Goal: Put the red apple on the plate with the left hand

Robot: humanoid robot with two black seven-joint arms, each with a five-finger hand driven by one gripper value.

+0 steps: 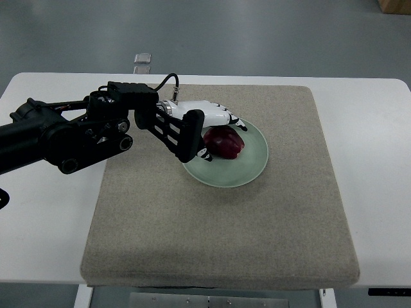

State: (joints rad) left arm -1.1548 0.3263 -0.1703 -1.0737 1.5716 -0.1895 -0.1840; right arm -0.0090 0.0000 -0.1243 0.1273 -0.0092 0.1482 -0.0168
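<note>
A dark red apple [226, 143] shows within the outline of a pale green plate [250, 167] set on the beige mat. My left hand [207, 131] reaches in from the left and sits over the plate's left side, its white fingers and black thumb open around the apple. The hand covers the apple's left part. Whether the apple rests on the plate or hangs just above it cannot be told.
The beige mat [225, 231] covers most of the white table [45, 237]. A small clear object [143, 59] sits at the table's far edge. A brown box corner [395, 5] shows at the top right on the floor.
</note>
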